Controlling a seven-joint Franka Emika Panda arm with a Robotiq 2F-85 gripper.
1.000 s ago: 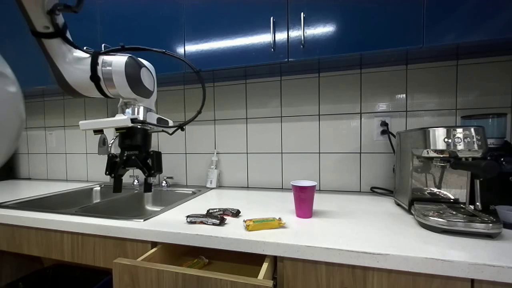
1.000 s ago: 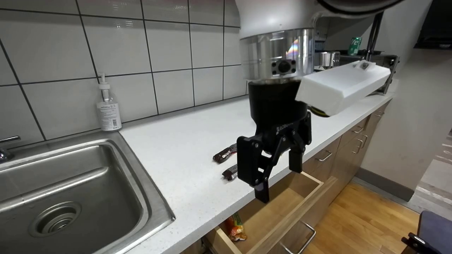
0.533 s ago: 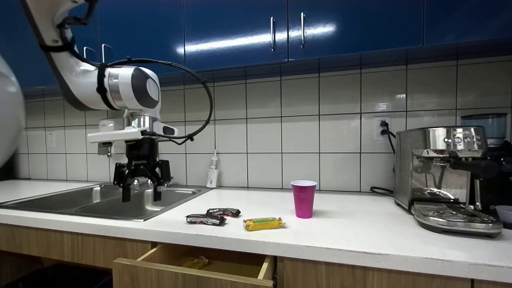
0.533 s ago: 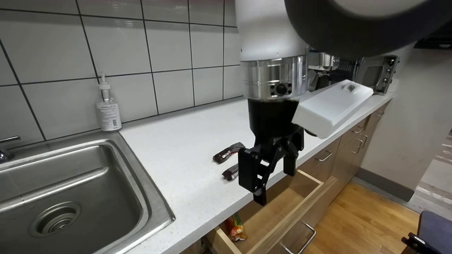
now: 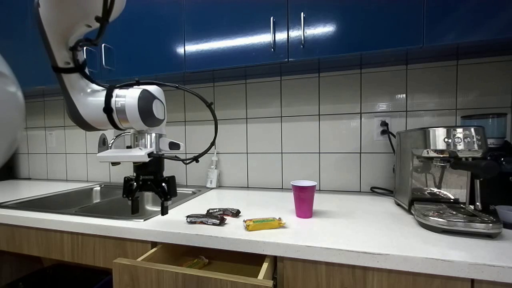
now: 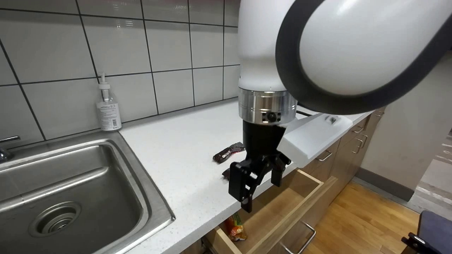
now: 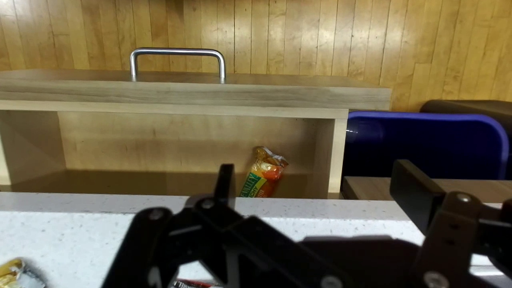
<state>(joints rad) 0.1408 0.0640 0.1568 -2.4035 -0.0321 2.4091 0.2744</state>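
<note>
My black gripper (image 5: pixel 150 210) stands open, its fingers wide apart with nothing between them. In the wrist view the gripper (image 7: pixel 316 172) points down over the counter's front edge. Below lies the pulled-out wooden drawer (image 6: pixel 293 215), its rim facing the floor side. Inside it rests an orange-and-green wrapped bar (image 7: pixel 264 172), partly hidden by the counter edge and apart from the fingers. Two dark wrapped bars, a front one (image 5: pixel 206 219) and a back one (image 5: pixel 223 212), lie on the counter to the gripper's right. Beyond them are a yellow bar (image 5: pixel 264 224) and a pink cup (image 5: pixel 304 200).
A steel sink (image 6: pixel 155 197) is set into the counter, with a soap bottle (image 6: pixel 108 109) behind it. An espresso machine (image 5: pixel 444 176) stands at the far end. A blue bin (image 7: pixel 432 120) sits beside the drawer. The drawer has a metal handle (image 7: pixel 178 52).
The arm has come down steadily and shifted a little to the right in an exterior view. The gripper has stayed open. Bars, cup and drawer have not moved.
</note>
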